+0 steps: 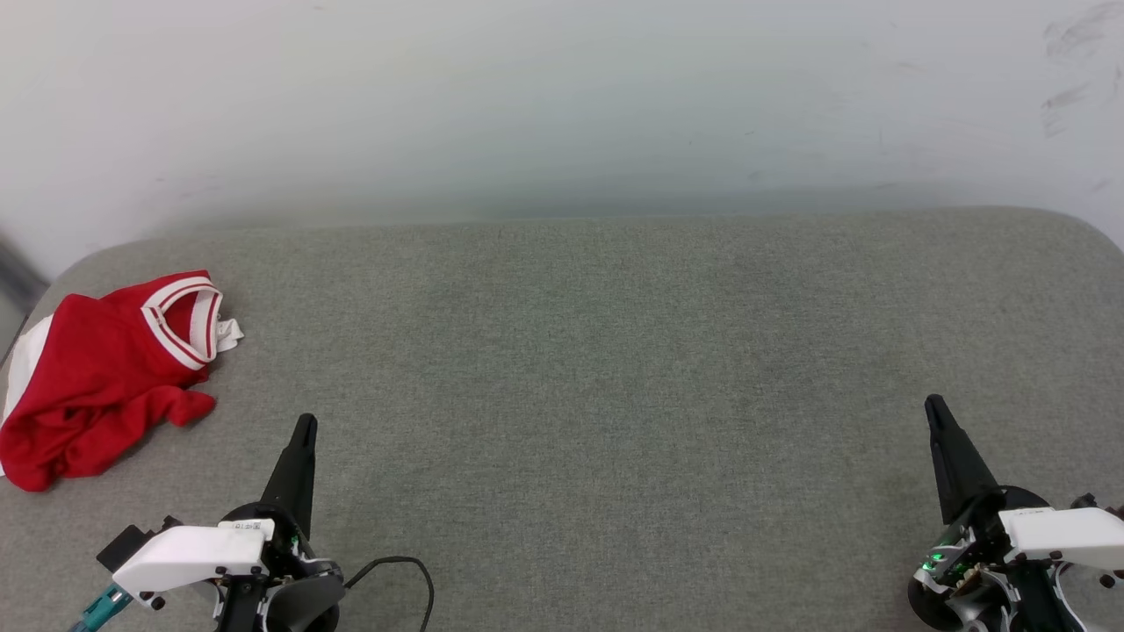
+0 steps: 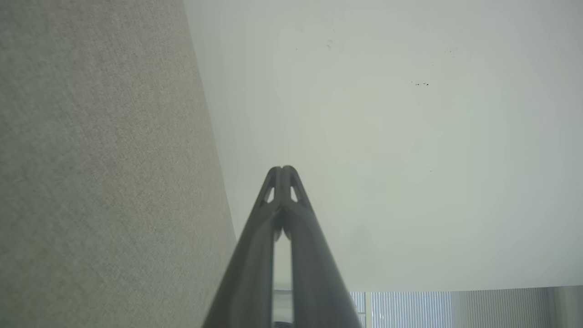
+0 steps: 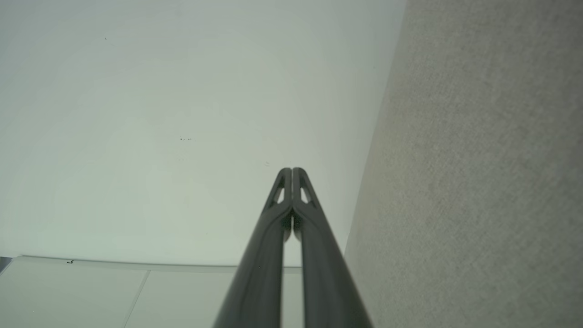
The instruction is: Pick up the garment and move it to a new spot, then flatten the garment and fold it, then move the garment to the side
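Both left fingers [image 1: 297,470] and right fingers [image 1: 953,456] meet, empty; garment [image 1: 97,377] lies crumpled, collar [image 1: 164,331] at its upper right.

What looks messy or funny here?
The garment is scrunched in a heap by the left edge of the grey table, collar gaping open, not laid flat. The left gripper and right gripper are shut and touch nothing. Faint dark scuffs mark the wall.

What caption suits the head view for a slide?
Crumpled red garment at the left edge of the gray surface; left gripper and right gripper shut, empty, apart from it.
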